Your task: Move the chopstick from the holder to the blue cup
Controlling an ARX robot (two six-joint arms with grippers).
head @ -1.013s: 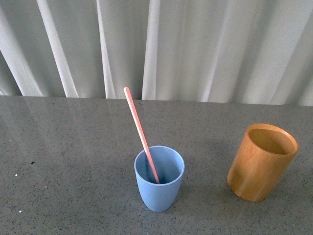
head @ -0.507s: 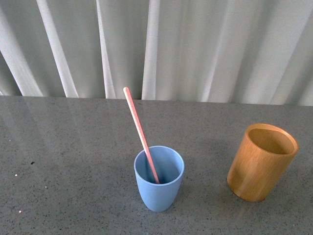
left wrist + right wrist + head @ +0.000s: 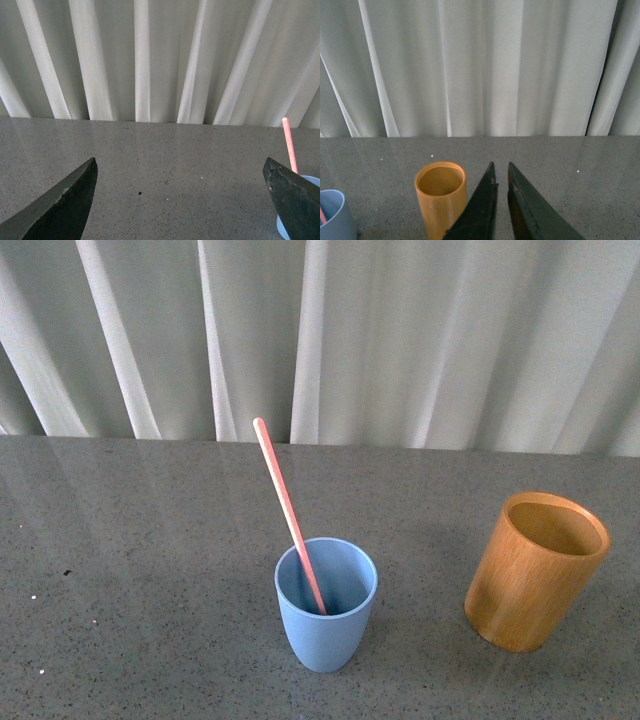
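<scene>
The pink chopstick (image 3: 288,512) stands in the blue cup (image 3: 326,606) at the table's middle front, leaning back and to the left. The orange-brown holder (image 3: 535,570) stands upright to the cup's right with nothing showing inside it. Neither arm shows in the front view. In the left wrist view my left gripper (image 3: 181,167) is open and empty, with the chopstick's top (image 3: 289,145) and a sliver of the blue cup (image 3: 285,227) by one finger. In the right wrist view my right gripper (image 3: 500,165) is slightly open and empty, beside the holder (image 3: 441,197); the blue cup (image 3: 335,214) shows at the edge.
The grey speckled table (image 3: 150,540) runs back to a white pleated curtain (image 3: 400,330). A small dark speck (image 3: 66,572) lies on the table at the left.
</scene>
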